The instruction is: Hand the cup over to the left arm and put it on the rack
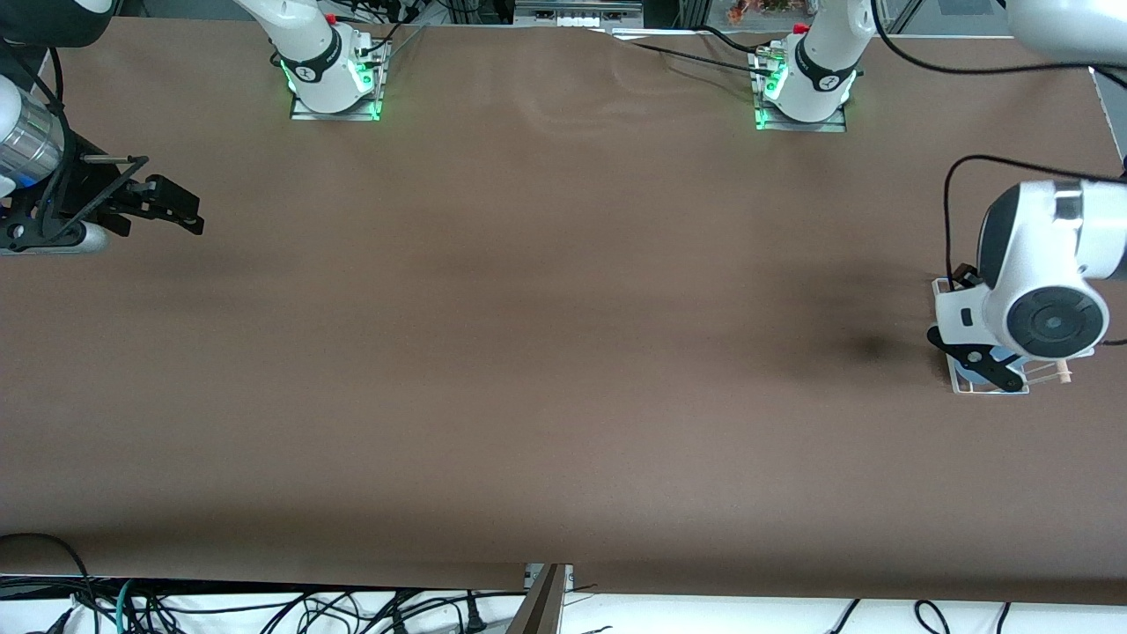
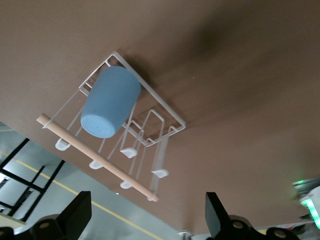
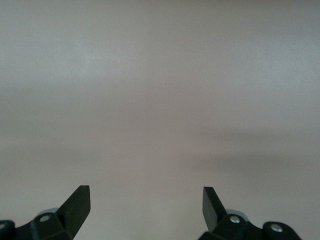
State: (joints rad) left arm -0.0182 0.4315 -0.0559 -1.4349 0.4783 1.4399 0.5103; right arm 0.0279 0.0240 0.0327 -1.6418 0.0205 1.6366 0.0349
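Observation:
The light-blue cup [image 2: 110, 102] lies tilted on the white wire rack [image 2: 167, 116], a flat closed end toward the wrist camera, beside the wooden dowel [image 2: 95, 157]. My left gripper [image 2: 147, 215] is open and empty above the rack, apart from the cup. In the front view the left arm's hand [image 1: 977, 357] covers most of the rack [image 1: 986, 390] at the left arm's end of the table, and only a sliver of the cup [image 1: 970, 375] shows. My right gripper [image 1: 187, 216] is open and empty over bare table at the right arm's end; it also shows in the right wrist view [image 3: 145, 205].
The brown table [image 1: 546, 352] stretches between the two arms. The rack sits close to the table's edge at the left arm's end, with the floor [image 2: 45, 185] showing past that edge. Cables hang along the front edge [image 1: 264, 608].

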